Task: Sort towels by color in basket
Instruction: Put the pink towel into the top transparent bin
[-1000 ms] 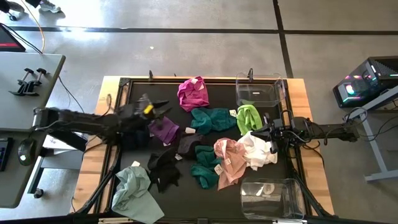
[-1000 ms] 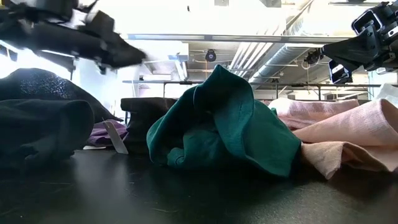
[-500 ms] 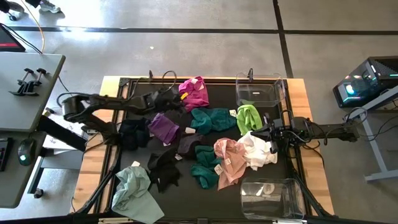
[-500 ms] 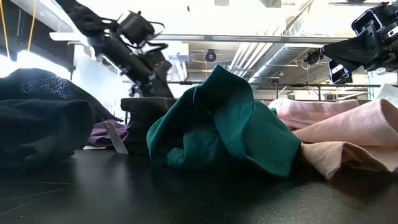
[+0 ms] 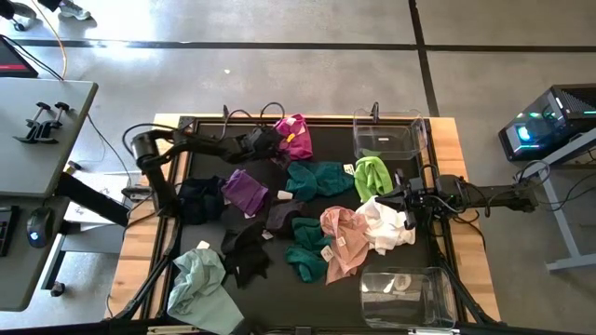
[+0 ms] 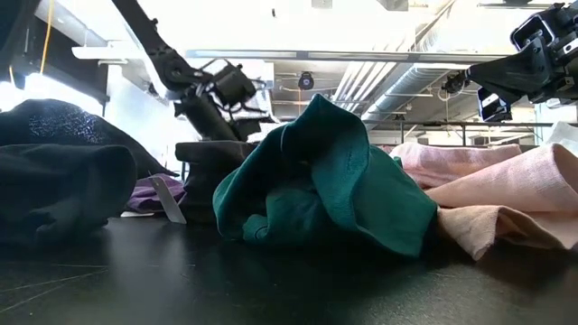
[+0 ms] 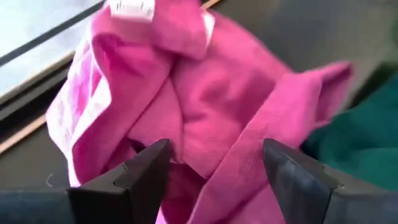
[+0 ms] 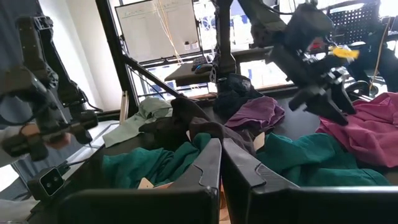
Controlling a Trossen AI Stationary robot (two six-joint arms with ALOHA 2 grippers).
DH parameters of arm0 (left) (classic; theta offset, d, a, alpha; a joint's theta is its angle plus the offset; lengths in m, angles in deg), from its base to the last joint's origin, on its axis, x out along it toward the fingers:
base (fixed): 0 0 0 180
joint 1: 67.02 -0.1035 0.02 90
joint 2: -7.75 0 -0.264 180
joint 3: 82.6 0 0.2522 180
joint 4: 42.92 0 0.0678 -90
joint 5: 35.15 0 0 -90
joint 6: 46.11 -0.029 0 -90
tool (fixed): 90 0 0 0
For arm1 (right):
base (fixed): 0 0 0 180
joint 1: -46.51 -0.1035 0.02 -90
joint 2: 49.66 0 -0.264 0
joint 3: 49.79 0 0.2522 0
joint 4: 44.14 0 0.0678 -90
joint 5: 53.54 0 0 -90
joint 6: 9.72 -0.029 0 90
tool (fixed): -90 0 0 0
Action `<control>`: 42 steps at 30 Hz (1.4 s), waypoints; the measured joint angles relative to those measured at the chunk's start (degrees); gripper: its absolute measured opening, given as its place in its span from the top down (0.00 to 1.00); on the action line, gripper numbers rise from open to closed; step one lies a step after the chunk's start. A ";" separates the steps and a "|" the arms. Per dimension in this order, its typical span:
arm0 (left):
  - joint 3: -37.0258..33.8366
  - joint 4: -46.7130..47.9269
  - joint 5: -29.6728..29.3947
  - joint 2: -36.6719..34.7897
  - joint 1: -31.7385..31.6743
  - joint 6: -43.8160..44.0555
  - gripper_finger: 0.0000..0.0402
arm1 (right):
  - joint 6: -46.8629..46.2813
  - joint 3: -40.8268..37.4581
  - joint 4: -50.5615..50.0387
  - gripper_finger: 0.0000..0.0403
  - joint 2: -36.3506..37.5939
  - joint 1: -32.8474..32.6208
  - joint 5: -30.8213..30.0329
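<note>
While the left gripper (image 5: 277, 144) is sitting at the magenta towel (image 5: 296, 137) near the far edge of the black mat (image 5: 200, 237), its fingers (image 7: 146, 168) are standing wide apart with pink folds bunched between them, not clamped. A white tag (image 7: 132, 7) is showing on that towel's far side in the left wrist view. Just beside it a teal towel (image 5: 319, 178) is lying, with the lime green towel (image 5: 372, 175) touching that one's right end. A purple towel (image 5: 246, 193) is lying near the left arm's forearm, and a navy towel (image 5: 199, 198) is sitting just left of it. Black towels (image 5: 246, 253) and a darker grey-brown one are crowding the mat's middle, next to a second teal towel (image 5: 305, 259) that is filling the low view (image 6: 321, 176). The pink towel (image 5: 343, 240) and white towel (image 5: 389, 223) are touching each other on the right. The pale mint towel (image 5: 200, 287) is hanging at the mat's near left corner.

The right gripper (image 5: 402, 200) is hovering over the white towel with fingers pressed together, holding nothing. One clear bin (image 5: 389, 135) is standing at the far right corner, another clear bin (image 5: 407, 296) at the near right corner. Bare mat is showing along the far left strip and between the near bin and the pink towel. A wooden table edge (image 5: 473, 279) is framing the mat.
</note>
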 joint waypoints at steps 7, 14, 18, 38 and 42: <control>0.49 -0.19 1.96 5.22 -1.06 -0.02 0.59 | -0.02 0.01 -0.02 1.00 0.00 -0.01 -0.01; 0.42 0.23 1.92 5.00 -0.16 -4.29 0.95 | -0.02 0.01 -0.02 1.00 0.00 -0.02 -0.04; 0.18 1.44 -3.08 1.87 1.79 -6.05 0.96 | -0.51 0.00 0.00 1.00 0.00 0.00 -0.07; 0.24 -6.30 -23.88 -12.33 28.01 -31.50 1.00 | -2.60 -0.04 7.19 1.00 0.05 0.00 -2.22; 0.24 -8.78 -24.23 -12.33 31.39 -33.06 1.00 | -6.52 -0.04 10.72 1.00 0.02 0.00 -1.73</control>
